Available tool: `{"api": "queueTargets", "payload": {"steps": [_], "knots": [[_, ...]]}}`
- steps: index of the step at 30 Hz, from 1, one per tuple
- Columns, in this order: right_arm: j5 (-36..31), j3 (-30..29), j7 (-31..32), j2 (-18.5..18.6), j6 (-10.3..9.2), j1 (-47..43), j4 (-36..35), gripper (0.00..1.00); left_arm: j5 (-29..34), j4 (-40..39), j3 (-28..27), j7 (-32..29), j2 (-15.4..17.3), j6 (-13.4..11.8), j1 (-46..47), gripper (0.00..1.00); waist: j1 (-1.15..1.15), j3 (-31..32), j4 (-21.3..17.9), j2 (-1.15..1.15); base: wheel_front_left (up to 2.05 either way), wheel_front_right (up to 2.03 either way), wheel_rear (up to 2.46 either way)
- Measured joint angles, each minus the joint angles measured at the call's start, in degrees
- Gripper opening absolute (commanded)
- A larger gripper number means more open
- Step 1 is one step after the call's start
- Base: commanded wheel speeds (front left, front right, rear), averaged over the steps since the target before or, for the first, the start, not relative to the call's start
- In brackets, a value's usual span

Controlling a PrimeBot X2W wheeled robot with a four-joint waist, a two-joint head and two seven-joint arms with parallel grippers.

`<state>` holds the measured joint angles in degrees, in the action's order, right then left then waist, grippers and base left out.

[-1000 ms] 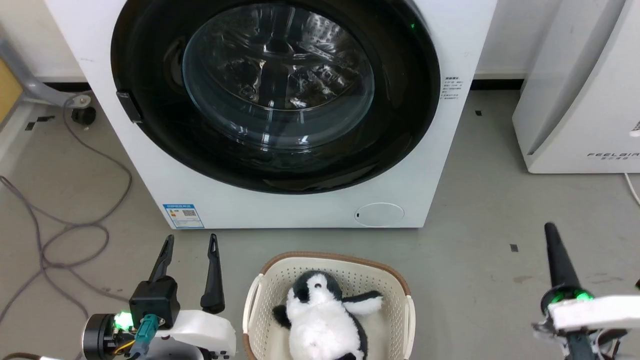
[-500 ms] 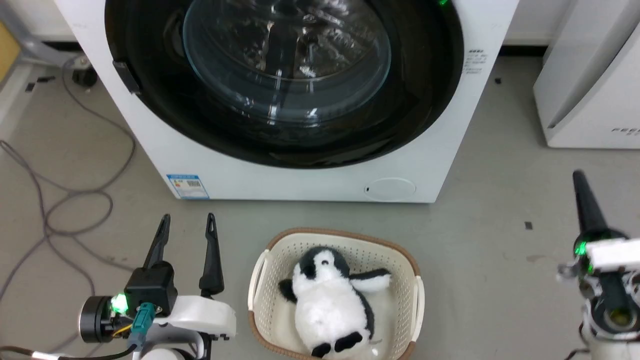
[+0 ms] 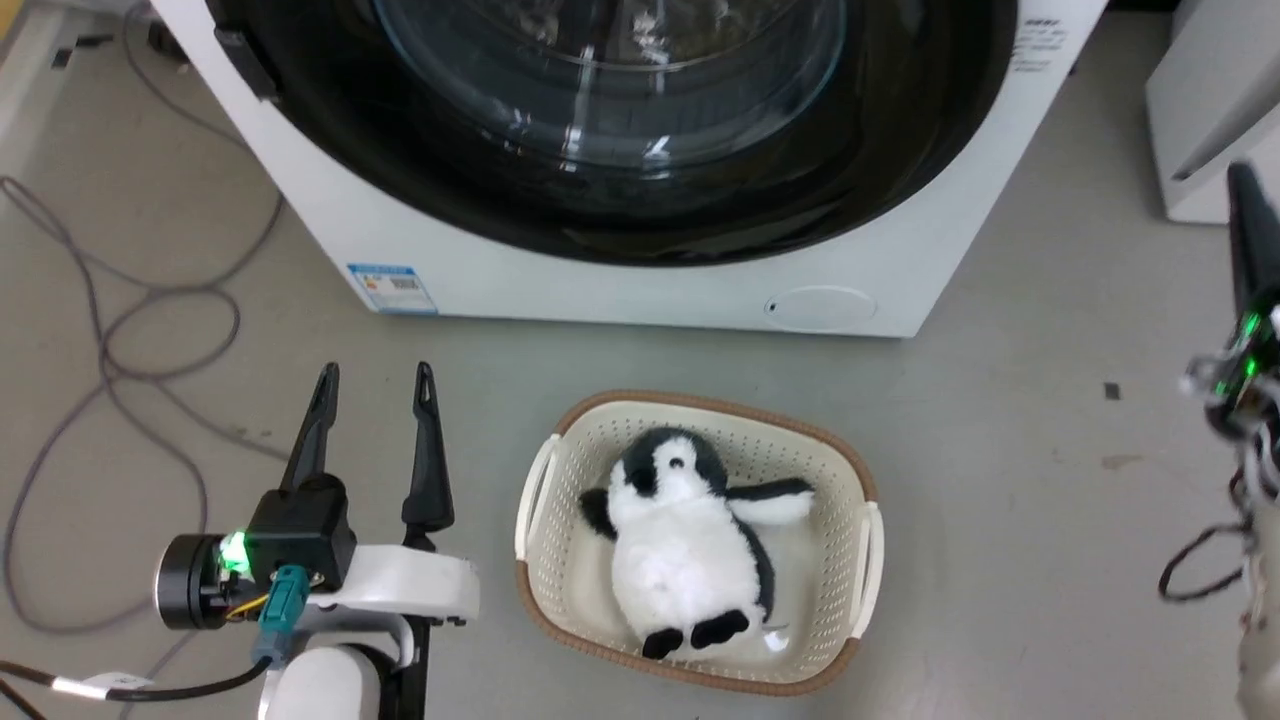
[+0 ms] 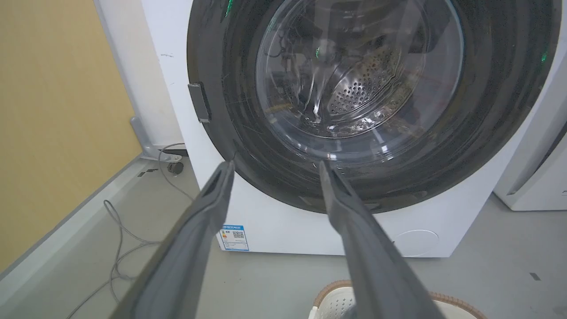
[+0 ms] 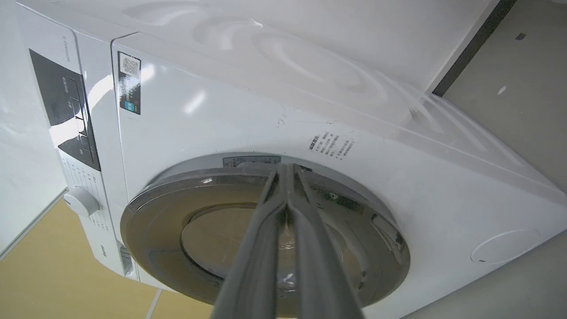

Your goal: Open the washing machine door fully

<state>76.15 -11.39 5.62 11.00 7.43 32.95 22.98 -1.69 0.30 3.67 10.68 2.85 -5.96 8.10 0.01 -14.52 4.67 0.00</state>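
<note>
The white washing machine (image 3: 600, 285) fills the top of the head view, its round glossy black door (image 3: 880, 150) lying flat against the front, a small handle tab (image 3: 238, 50) on its left rim. The door (image 4: 500, 133) and its glass bowl (image 4: 359, 79) also face the left wrist camera. My left gripper (image 3: 375, 375) stands open over the floor at lower left, well short of the machine, nothing between its fingers. My right gripper (image 3: 1243, 178) is raised at the right edge; in its wrist view the fingers (image 5: 288, 170) are pressed together, pointing at the door (image 5: 168, 212).
A cream basket (image 3: 850, 470) holding a plush penguin (image 3: 680, 540) sits on the floor just before the machine. Grey cables (image 3: 120, 340) loop on the floor at left. Another white appliance (image 3: 1200, 110) stands at right. A yellow wall panel (image 4: 53, 110) is at far left.
The head camera has tilted down and closer, so machine and basket have shifted in the picture. My right gripper has moved along the right edge. The left gripper holds its pose.
</note>
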Motion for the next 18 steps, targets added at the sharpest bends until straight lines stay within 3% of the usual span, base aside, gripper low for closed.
{"api": "queueTargets", "payload": {"steps": [18], "knots": [[5.2, 6.0, 4.9, 5.3, 0.0, 21.4, 13.7, 0.0, -1.0, -0.1, 2.2, 2.1, 0.0, -2.0, 4.0, 1.0, 0.0, -7.3, 3.4, 0.0, 0.0, 0.0, 0.0]]}}
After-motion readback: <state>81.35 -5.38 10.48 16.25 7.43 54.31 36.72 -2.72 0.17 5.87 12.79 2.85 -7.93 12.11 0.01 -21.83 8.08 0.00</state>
